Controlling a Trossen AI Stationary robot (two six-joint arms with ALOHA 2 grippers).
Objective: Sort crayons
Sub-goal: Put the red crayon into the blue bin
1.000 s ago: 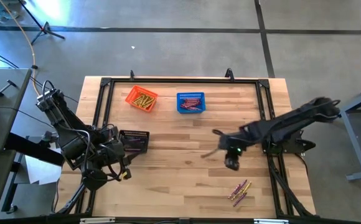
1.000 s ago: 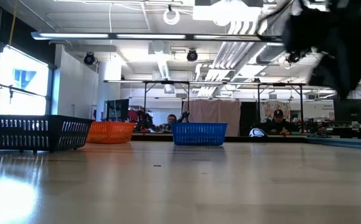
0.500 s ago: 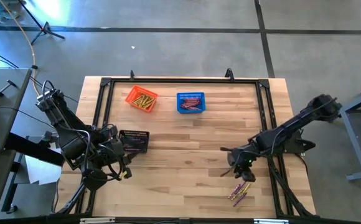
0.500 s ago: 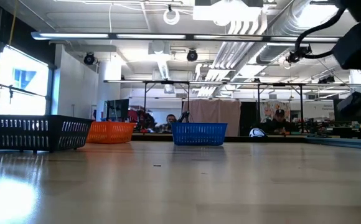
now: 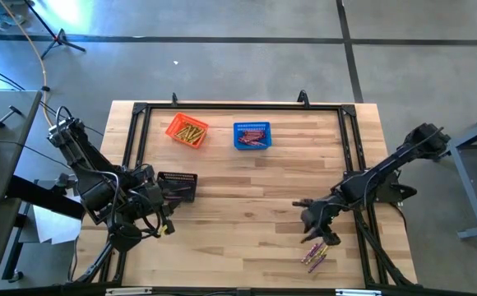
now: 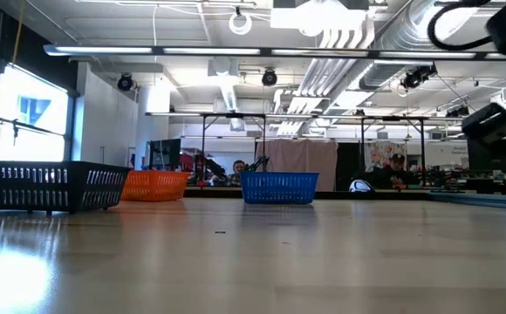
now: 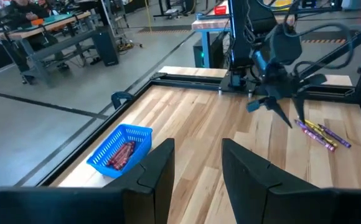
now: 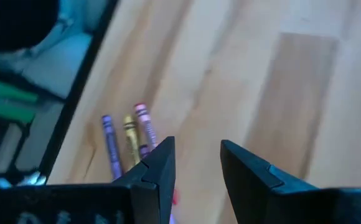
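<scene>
Black mesh basket (image 5: pixel 178 186) sits at the desk's (image 5: pixel 238 222) left edge, beside my parked left fingers (image 7: pixel 196 163), parted, holding nothing. Orange basket (image 5: pixel 187 131) with yellow crayons (image 5: pixel 192 133), then blue basket (image 5: pixel 252 136) with red ones (image 5: pixel 256 141). My right fingers (image 5: pixel 312 232) hover just above the loose crayons (image 5: pixel 317 252) near the desk's front right, spread apart, empty.

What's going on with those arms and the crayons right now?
Right gripper open, poised over loose crayons. Left gripper open, waiting beside black basket. Nothing blocking.
</scene>
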